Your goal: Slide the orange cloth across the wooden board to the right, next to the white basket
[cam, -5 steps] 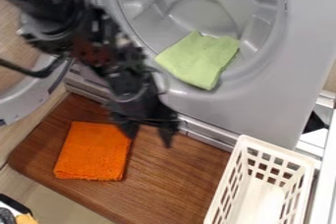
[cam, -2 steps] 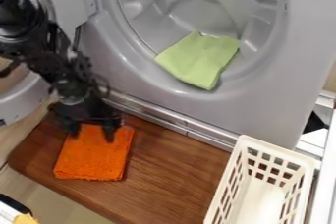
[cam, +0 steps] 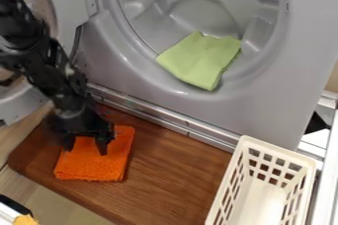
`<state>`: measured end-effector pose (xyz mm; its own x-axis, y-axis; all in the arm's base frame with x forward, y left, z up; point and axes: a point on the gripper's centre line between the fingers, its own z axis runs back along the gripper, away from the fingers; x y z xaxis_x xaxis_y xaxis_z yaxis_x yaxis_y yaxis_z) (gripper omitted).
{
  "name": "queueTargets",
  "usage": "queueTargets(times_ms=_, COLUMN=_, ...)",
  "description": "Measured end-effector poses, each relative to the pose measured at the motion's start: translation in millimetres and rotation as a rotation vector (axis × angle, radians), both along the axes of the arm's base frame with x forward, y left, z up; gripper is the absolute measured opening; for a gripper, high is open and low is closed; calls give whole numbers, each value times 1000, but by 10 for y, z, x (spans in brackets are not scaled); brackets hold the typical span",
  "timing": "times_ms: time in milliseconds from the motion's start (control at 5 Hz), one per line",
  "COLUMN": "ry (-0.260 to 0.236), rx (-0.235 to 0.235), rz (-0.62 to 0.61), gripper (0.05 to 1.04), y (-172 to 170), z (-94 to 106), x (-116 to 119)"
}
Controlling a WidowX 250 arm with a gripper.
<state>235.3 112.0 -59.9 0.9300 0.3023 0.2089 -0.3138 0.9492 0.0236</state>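
While its fingers stand well apart, the black two-finger gripper is over the folded orange terry cloth.
Near side: cream slatted plastic basket, upright at right; orange cloth flat on the left part of the brown wood-grain board. Fingers point down at the cloth's upper half, nothing seen gripped; contact cannot be determined. Beyond: light-green cloth across the lower rim of the grey machine's round opening.
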Motion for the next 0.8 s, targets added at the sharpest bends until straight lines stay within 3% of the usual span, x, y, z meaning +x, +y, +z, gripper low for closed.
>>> queueTargets(times_ms=200, ry=7, rx=-14, rz=12, gripper=1001, y=-39, z=-133, x=3)
queueTargets(times_ms=600, ry=-23, rx=-40, rz=-28, gripper=1001, y=-270, z=-174, x=102)
queueTargets(times_ms=800, ry=-29, rx=-65, rz=-115, gripper=999, y=-587, z=-154, x=189)
